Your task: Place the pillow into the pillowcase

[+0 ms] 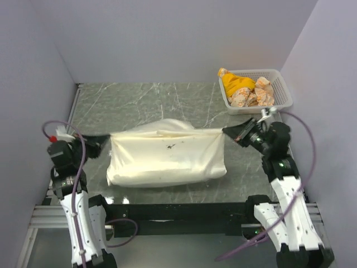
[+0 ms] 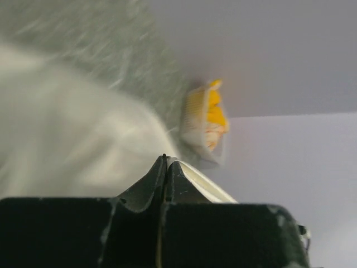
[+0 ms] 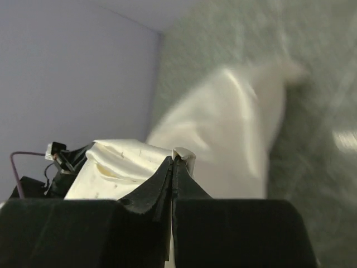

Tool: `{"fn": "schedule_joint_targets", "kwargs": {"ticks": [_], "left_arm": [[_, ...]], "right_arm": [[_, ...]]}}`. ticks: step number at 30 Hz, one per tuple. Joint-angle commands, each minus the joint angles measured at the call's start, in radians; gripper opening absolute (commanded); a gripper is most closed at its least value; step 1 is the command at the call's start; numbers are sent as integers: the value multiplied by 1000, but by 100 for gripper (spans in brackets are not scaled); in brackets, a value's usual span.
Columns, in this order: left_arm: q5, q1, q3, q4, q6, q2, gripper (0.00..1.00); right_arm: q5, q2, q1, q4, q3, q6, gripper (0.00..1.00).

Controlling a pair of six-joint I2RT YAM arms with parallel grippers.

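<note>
1. We see the left gripper (image 1: 105, 139) clenched on the left corner of the pillowcase (image 1: 167, 159); the right gripper (image 1: 228, 132) is clenched on its right corner.
2. The pillowcase stretches taut between them, plump, mid-table; the pillow (image 1: 167, 124) bulges past its far edge.
3. A white basket (image 1: 285, 95) of crumpled things sits far right on the marble table (image 1: 139, 97).

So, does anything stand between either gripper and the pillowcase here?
Nothing visible does. The left gripper and the right gripper are each shut directly on a corner of the pillowcase, which is stretched between them. The white basket sits apart at the far right.
</note>
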Motion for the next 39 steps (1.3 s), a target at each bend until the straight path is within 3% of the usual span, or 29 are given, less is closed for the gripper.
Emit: {"fn": "schedule_joint_targets", "kwargs": {"ticks": [1, 3, 5, 8, 13, 16, 19, 23, 27, 30, 32, 36, 39], "left_arm": [[-320, 55, -301, 34, -30, 38, 1], [-322, 55, -401, 117, -66, 102, 1], [-313, 49, -438, 308, -86, 248, 1], [-317, 6, -380, 491, -126, 513, 1], [-302, -91, -34, 558, -105, 869, 1], [-285, -123, 164, 553, -99, 970, 1], [-273, -144, 305, 513, -100, 989, 1], [-314, -177, 327, 394, -47, 894, 1], [-345, -180, 113, 297, -71, 684, 1], [-434, -177, -45, 161, -62, 459, 1], [-478, -177, -125, 18, -60, 272, 1], [-492, -177, -216, -213, -59, -116, 1], [-575, -193, -202, -447, -62, -255, 4]], "right_arm": [[240, 128, -15, 50, -180, -66, 0], [231, 274, -1, 141, -187, -52, 0], [241, 446, 39, 205, -133, -43, 0], [235, 692, 89, 255, 37, -37, 0], [211, 1005, 116, 168, 495, -61, 0], [200, 1133, 107, 91, 748, -69, 0], [137, 1179, 70, 93, 859, -19, 0], [151, 1103, 56, 11, 863, -32, 0], [157, 911, 50, 49, 587, -31, 0], [154, 732, 41, 94, 241, -46, 0], [151, 594, 36, 106, 112, -52, 0], [180, 342, 19, 79, -207, -69, 0], [203, 152, -13, -27, -329, -94, 0]]}}
